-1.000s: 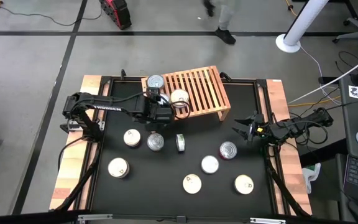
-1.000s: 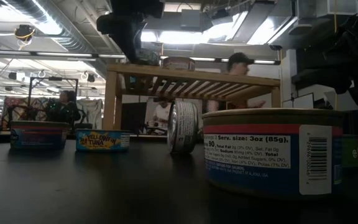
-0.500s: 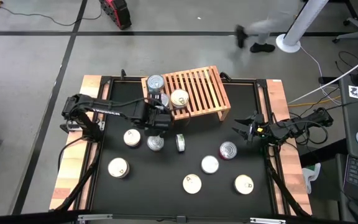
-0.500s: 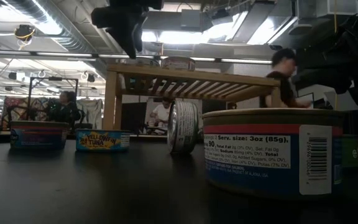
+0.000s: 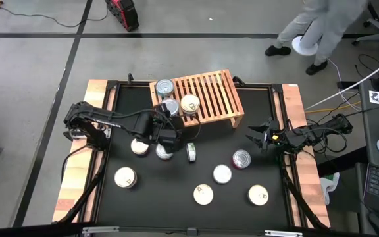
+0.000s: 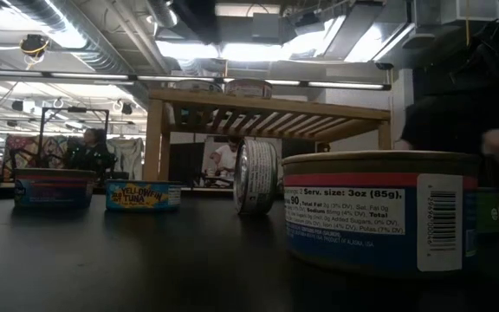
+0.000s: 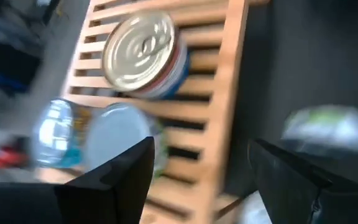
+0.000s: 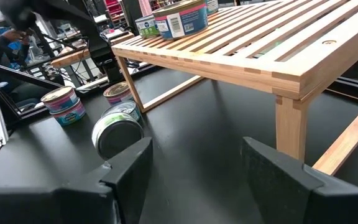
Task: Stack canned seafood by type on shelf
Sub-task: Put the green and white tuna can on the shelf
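The light-wood shelf [image 5: 206, 99] stands at the table's far side, with three tins on its slats: a silver-lidded one [image 5: 165, 87], another [image 5: 170, 106] and a cream-lidded one [image 5: 190, 103]. The left wrist view shows these tins [image 7: 143, 53] on the shelf [image 7: 219, 106]. Several more tins lie flat on the black table, among them one [image 5: 139, 145] and one [image 5: 242, 158]. One tin [image 5: 192, 151] stands on its rim. My left gripper [image 5: 168, 133] hovers open and empty above the table just near of the shelf. My right gripper [image 5: 258, 138] waits open by the right rail.
Wooden rails [image 5: 301, 125] run along the table's left and right sides. In the low view a large tin [image 6: 379, 212] stands close by and the rim-standing tin [image 6: 255, 176] is in front of the shelf [image 6: 267, 108]. A person [image 5: 321, 26] walks on the floor beyond the table.
My left gripper has drawn back from the shelf's left part toward the table's near edge. A tin now shows on the slats where the gripper was. The person beyond the table has walked toward the right.
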Action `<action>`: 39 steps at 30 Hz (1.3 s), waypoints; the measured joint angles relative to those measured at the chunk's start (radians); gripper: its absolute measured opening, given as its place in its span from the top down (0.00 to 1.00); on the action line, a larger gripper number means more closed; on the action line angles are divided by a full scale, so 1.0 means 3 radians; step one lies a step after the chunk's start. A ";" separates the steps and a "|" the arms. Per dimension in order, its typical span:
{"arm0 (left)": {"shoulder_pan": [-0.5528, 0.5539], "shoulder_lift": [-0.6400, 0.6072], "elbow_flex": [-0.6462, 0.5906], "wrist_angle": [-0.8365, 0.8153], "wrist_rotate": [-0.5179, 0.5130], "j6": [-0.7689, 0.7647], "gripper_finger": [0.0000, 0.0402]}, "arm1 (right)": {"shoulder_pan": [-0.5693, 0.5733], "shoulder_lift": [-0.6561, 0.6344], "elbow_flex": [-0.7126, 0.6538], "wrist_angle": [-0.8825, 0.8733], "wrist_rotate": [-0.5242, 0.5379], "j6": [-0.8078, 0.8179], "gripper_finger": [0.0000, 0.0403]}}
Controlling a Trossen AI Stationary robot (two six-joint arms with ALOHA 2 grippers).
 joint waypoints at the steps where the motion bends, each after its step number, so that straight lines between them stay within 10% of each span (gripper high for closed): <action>1: -0.0017 0.0000 0.0000 0.0096 0.0032 -0.0198 0.37 | -0.0001 0.0001 0.0000 -0.0001 0.0000 0.0000 0.40; 17: -0.0265 0.0139 0.0005 0.0631 0.0633 -0.3052 0.37 | -0.0001 0.0001 0.0000 -0.0001 -0.0001 0.0010 0.40; 39: -0.0313 0.1043 0.0005 0.0944 0.0732 -0.3625 0.37 | -0.0001 0.0000 -0.0001 -0.0027 -0.0010 0.0010 0.40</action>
